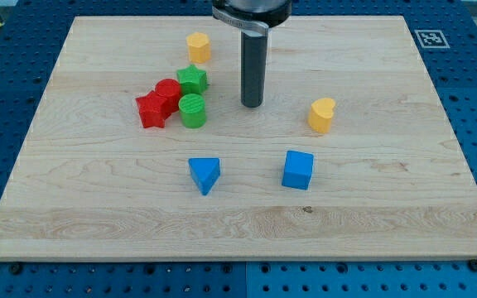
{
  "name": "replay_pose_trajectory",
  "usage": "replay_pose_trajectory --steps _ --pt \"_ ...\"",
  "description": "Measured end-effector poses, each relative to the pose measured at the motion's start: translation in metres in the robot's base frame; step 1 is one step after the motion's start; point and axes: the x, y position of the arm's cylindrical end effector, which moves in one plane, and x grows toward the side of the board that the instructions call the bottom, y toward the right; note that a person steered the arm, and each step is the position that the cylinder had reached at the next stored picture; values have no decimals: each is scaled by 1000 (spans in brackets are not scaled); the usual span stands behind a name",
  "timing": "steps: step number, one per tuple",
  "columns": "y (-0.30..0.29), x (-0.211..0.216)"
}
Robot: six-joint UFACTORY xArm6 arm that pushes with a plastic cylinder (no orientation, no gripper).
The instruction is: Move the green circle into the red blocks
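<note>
The green circle stands left of the board's middle, touching the red blocks on its left. The red blocks are a red star and a red round block just above and right of it. A green star sits above the green circle, against the red round block. My tip is on the board to the right of the green circle, about a block's width of bare wood between them.
A yellow block stands near the view's top. A yellow heart is right of my tip. A blue triangle and a blue cube lie lower down. The wooden board rests on a blue perforated table.
</note>
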Motion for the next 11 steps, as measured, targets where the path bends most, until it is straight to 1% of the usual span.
replay_pose_trajectory --steps 2,3,6,7,8,9,10,11 --pt "-2 3" --pt "-25 25" --pt "-86 31" --pt "-67 28" --pt "-38 -1" --pt "-34 -40" --pt "-56 -71" --pt "-94 -82"
